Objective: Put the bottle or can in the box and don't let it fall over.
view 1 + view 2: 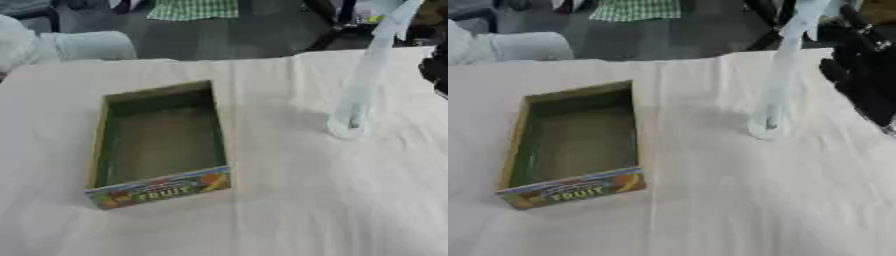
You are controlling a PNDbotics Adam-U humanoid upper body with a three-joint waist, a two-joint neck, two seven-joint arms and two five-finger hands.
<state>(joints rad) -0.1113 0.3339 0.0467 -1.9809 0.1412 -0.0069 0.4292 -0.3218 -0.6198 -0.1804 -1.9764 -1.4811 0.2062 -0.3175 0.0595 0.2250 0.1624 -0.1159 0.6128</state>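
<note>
One box [159, 150] lies nearest, open side up on the white cloth [332, 200], its short printed wall reading FRUIT turned toward the robot and its green inside holding nothing; lying flat and open like this, it offers a wide mouth to lower something into. Further back and to the right, well apart from the box, stands the clear bottle [773, 107], tall and slim, its base resting on the cloth and its body upright. That height, on so narrow a base, suggests it would topple easily, so it probably needs holding along the body rather than near the top. Just beside it on the right, the right hand [866, 87] shows as a dark shape with its fingers spread straight and apart, holding nothing, not touching the bottle as far as can be told. The left hand shows in neither view. The bottle is not yet in the box.
</note>
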